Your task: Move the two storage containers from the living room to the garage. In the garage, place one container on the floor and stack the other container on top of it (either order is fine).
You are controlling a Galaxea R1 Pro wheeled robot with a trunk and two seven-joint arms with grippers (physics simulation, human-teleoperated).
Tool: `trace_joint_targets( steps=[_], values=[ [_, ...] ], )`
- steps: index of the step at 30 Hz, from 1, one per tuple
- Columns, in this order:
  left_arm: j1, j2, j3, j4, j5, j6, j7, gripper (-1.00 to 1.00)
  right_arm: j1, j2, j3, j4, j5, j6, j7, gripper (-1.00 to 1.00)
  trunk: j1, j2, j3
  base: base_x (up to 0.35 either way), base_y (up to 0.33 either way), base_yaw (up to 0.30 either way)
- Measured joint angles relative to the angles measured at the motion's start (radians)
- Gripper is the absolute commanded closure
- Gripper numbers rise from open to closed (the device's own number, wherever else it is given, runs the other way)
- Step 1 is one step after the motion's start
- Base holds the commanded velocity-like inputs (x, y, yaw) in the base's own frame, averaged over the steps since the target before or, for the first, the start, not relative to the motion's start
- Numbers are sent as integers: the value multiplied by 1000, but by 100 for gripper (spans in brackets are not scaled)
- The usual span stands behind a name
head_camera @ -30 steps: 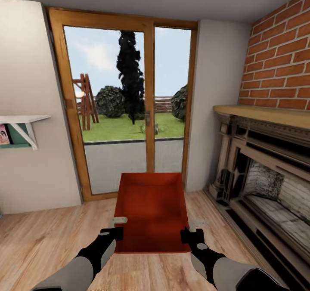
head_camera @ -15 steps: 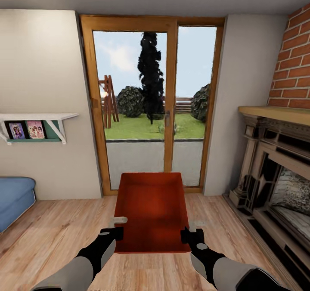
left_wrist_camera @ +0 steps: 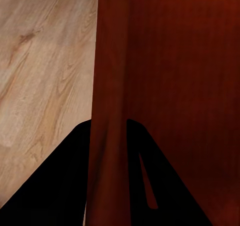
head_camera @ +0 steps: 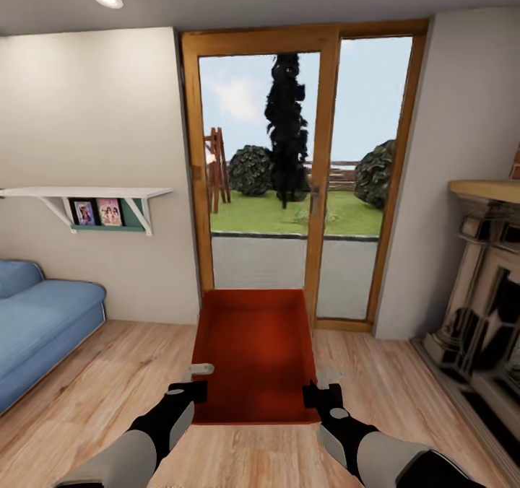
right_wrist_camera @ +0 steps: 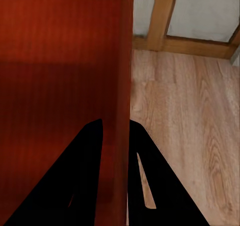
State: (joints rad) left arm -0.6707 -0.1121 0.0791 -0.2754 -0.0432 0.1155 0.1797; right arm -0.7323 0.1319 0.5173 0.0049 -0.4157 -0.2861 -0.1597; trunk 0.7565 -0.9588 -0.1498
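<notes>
Smooth matt orange-red plastic-looking storage container (head_camera: 254, 351), light wood plank floor (head_camera: 94, 394) with visible grain, glazed door (head_camera: 289, 177) in satin warm wood, blue cloth sofa (head_camera: 40, 322), matt plaster wall (head_camera: 94, 134), white painted shelf (head_camera: 79, 193), grippers looked matt black

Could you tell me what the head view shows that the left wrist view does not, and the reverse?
Head view: both arms holding the storage container in front of the glass door, with the blue sofa, the wall shelf, the fireplace and the right pincer. Left wrist view: a close look at the left pincer, its fingers clamped across the container's side wall. Both show the container, the left pincer and the wood plank floor.
</notes>
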Motion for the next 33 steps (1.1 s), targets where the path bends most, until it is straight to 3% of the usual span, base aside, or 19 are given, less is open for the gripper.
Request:
trace_joint_targets(
  steps=[6, 15, 33],
  values=[
    [0, -1, -1, 0, 1, 0, 3, 100, 0, 0, 0, 0, 1, 0, 0, 100, 0, 0, 0, -60, -35, 87],
    [0, -2, -2, 1, 3, 0, 6, 100, 0, 0, 1, 0, 1, 1, -2, 100, 1, 0, 0, -264, -158, 10],
    [0, -2, -2, 0, 1, 0, 6, 100, 0, 0, 1, 0, 0, 0, -2, 100, 1, 0, 0, -283, -172, 270]
  ],
)
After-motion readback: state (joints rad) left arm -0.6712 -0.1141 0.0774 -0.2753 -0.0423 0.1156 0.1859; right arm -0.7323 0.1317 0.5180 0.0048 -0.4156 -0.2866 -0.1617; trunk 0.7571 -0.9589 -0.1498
